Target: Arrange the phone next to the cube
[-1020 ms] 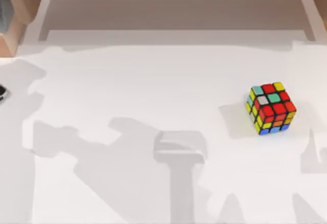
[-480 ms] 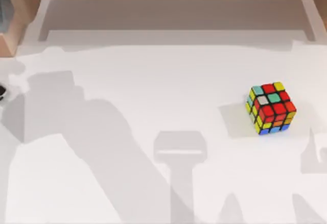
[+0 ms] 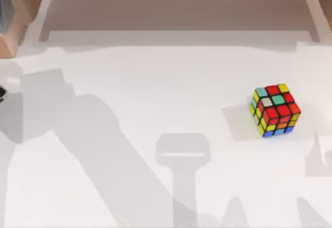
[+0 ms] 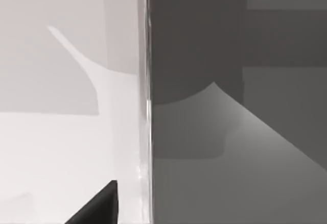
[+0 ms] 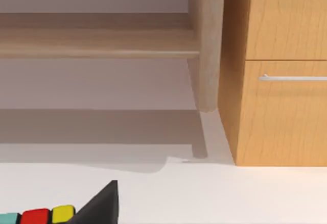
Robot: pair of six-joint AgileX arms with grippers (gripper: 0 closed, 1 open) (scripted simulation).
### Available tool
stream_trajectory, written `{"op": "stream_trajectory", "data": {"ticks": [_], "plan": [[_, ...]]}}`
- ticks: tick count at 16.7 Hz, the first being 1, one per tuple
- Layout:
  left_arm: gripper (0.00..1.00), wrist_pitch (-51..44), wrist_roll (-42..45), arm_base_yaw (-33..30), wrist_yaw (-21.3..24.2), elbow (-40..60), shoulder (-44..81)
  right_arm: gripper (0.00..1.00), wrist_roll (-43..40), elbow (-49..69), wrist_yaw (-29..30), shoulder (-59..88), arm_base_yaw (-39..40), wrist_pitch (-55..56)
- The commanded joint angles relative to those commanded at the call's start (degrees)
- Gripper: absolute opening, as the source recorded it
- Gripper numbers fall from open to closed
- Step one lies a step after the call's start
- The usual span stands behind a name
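Shadow of L arm has spread over worktop's (image 3: pixel 155 72) left part; cube (image 3: pixel 275 110) stays near right edge.
Phone (image 4: pixel 235 106) at left edge, close under L arm, the nearer one; grip state: cannot tell.

You find nothing to read here — no words, brand marks, numbers or signs. The cube (image 3: pixel 275 110) carries only plain coloured stickers with no print, the phone (image 4: pixel 235 106) offers a dark screen with no characters on it, and the wooden drawer front (image 5: pixel 286 112) bears just a bare metal handle — no label.
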Motion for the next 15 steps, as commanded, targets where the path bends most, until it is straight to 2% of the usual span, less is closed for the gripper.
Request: {"op": "stream_trajectory", "data": {"ticks": [6,10,15], "plan": [[1.00,6.8,0.1,0.3,0.0,-4.1,2.7,1.00,0.0,0.0,0.0,0.0,0.0,0.0],[1.00,7.4,0.1,0.4,0.0,-4.5,3.0,1.00,0.0,0.0,0.0,0.0,0.0,0.0],[0.62,7.4,0.1,0.4,0.0,-4.5,3.0,1.00,0.0,0.0,0.0,0.0,0.0,0.0]]}}
